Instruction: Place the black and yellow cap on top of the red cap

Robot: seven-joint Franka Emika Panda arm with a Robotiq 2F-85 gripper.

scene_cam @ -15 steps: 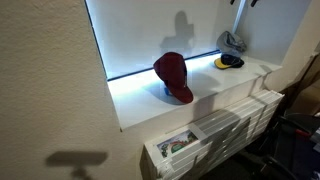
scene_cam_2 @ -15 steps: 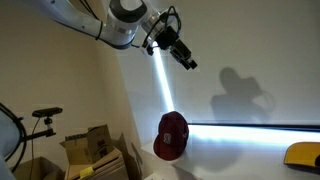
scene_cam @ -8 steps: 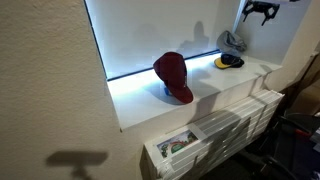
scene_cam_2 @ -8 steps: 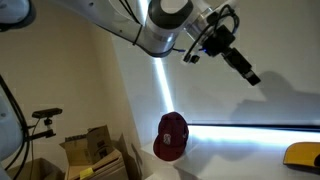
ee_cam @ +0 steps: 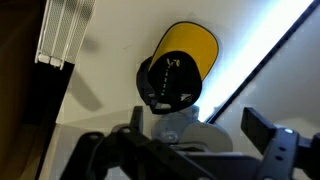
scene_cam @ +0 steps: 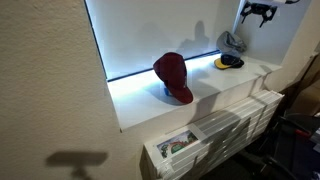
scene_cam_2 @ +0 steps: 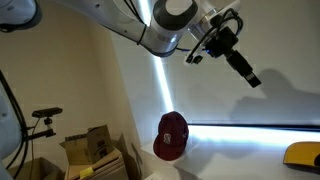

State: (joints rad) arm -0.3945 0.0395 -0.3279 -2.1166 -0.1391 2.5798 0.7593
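White arm (scene_cam_2: pixel 108 20), grey joint (scene_cam_2: pixel 176 12), black fingers (ee_cam: pixel 262 130).

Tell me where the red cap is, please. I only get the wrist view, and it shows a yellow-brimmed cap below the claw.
Observer: In an exterior view the red cap sits further along the same sill, well apart from the black and yellow cap.
Operator: Is anything on top of it yet?
Observer: No, nothing lies on the red cap.
Operator: How close is the claw to the yellow one?
Observer: The gripper hangs open in the air well above the black and yellow cap, touching nothing.
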